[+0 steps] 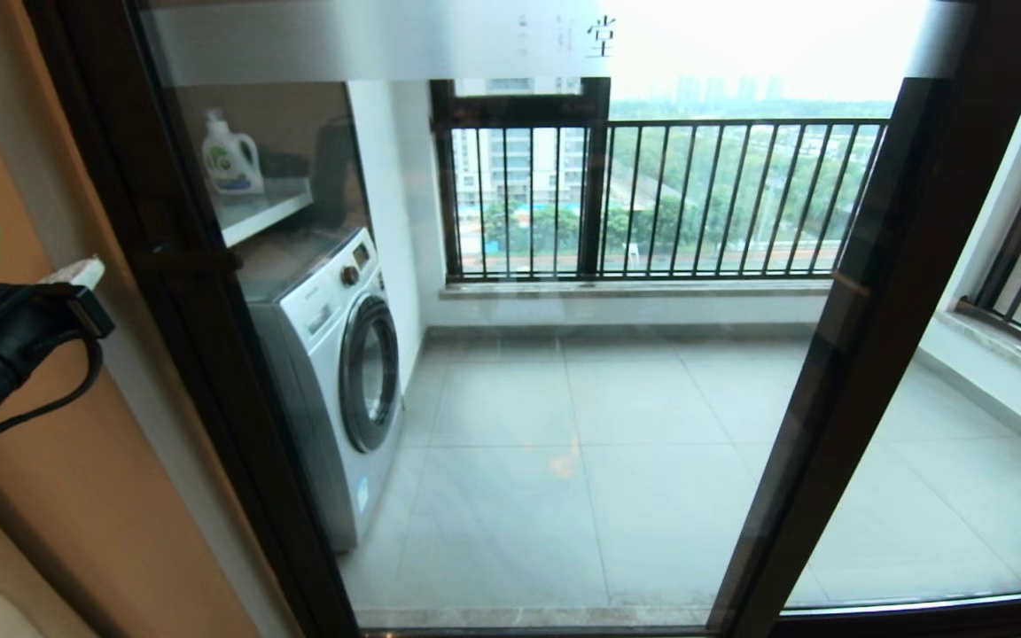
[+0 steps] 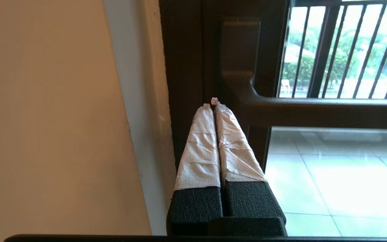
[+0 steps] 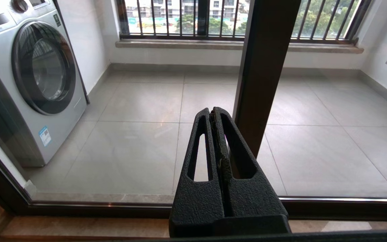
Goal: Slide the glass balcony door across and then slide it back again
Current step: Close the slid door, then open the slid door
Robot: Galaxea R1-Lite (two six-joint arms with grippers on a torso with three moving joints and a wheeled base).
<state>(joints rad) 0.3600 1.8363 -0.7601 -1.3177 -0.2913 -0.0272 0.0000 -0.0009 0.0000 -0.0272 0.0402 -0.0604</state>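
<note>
The glass balcony door (image 1: 564, 399) fills the head view, a clear panel in a dark frame. Its left upright (image 1: 175, 292) stands against the wall and carries a short bar handle (image 1: 190, 260). My left gripper (image 1: 78, 273) is at the left, beside the orange wall. In the left wrist view this left gripper (image 2: 214, 105) is shut and empty, its paper-wrapped fingers (image 2: 200, 144) close to the door upright (image 2: 186, 67) and just beside the handle (image 2: 314, 112), not around it. My right gripper (image 3: 212, 112) is shut and empty, pointing at the glass by a dark upright (image 3: 264, 67).
Behind the glass stand a washing machine (image 1: 333, 354) and a shelf with a detergent bottle (image 1: 231, 159). A barred outer window (image 1: 652, 195) closes the tiled balcony. The orange wall (image 1: 50, 496) is at my left. The door's floor track (image 3: 96, 205) runs below.
</note>
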